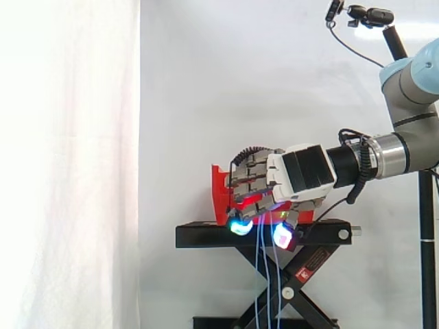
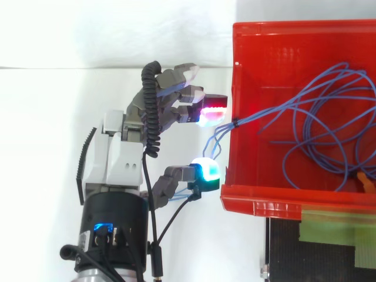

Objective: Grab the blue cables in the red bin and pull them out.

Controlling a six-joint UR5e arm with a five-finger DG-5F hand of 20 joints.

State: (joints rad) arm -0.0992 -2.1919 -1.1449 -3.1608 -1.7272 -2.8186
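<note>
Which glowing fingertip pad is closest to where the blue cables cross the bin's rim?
The magenta-red pad, uppermost in the top view: the blue cables leave the red bin over its rim beside it. The cyan-green pad sits further, by the bin's corner.

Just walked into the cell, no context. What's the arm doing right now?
The arm has its robot hand just outside the wall of the red bin, at the blue cables. Most of the cable lies coiled inside the bin. A few strands cross the rim beside the hand and, in the side view, hang down past the black stand. The hand is open and isn't gripping them.
</note>
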